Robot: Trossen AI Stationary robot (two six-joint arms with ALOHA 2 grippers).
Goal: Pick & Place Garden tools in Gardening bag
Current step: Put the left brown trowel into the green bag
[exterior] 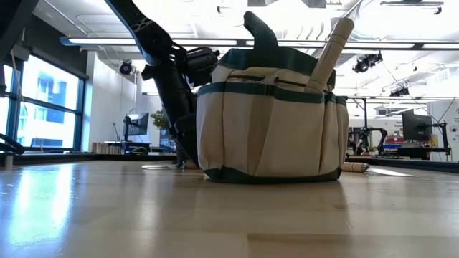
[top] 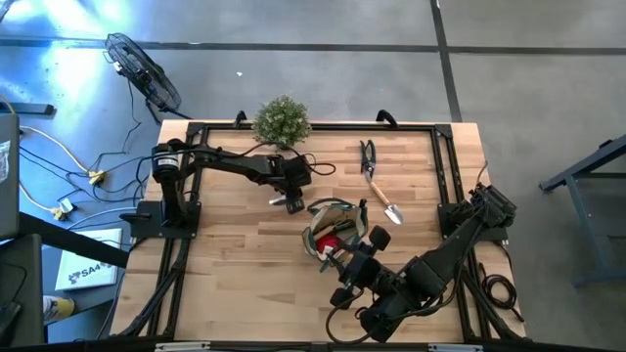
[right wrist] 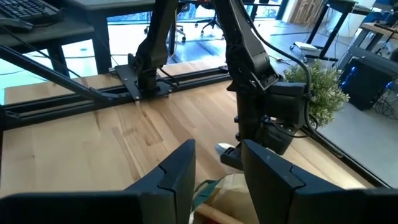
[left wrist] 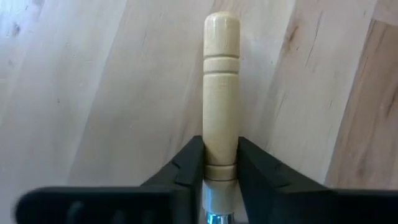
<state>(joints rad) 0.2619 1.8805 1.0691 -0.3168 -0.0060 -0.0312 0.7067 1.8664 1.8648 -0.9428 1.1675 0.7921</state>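
Observation:
The olive and tan gardening bag (top: pixel 328 208) stands on its base mid-table; it also shows in the low view (exterior: pixel 272 122). A wooden handle (exterior: pixel 332 54) and a dark green handle (exterior: pixel 261 32) stick out of its mouth, and something red (top: pixel 330 242) lies inside. Dark snips (top: pixel 368 154) and a wooden-handled trowel (top: pixel 381 199) lie flat on the table, just beyond the bag and a little to its right. My left gripper (top: pixel 288 201) is just left of the bag, shut on a wooden-handled tool (left wrist: pixel 222 87). My right gripper (right wrist: pixel 214 152) is open and empty at the bag's near side (top: pixel 344 256). My left gripper pinches the tool's wooden handle (left wrist: pixel 221 163) between its two fingers, at the end next to the metal collar. The fingers (left wrist: pixel 191 163) point down and lie across the handle. The free end (left wrist: pixel 222 25) sticks out past them over the table. The metal end shows past the gripper.
A bushy potted plant (top: pixel 282 120) stands at the table's far edge, behind my left arm. A dark frame (top: pixel 313 127) runs round the tabletop. A fan (top: pixel 147 73) and cables lie on the floor beyond the far left corner.

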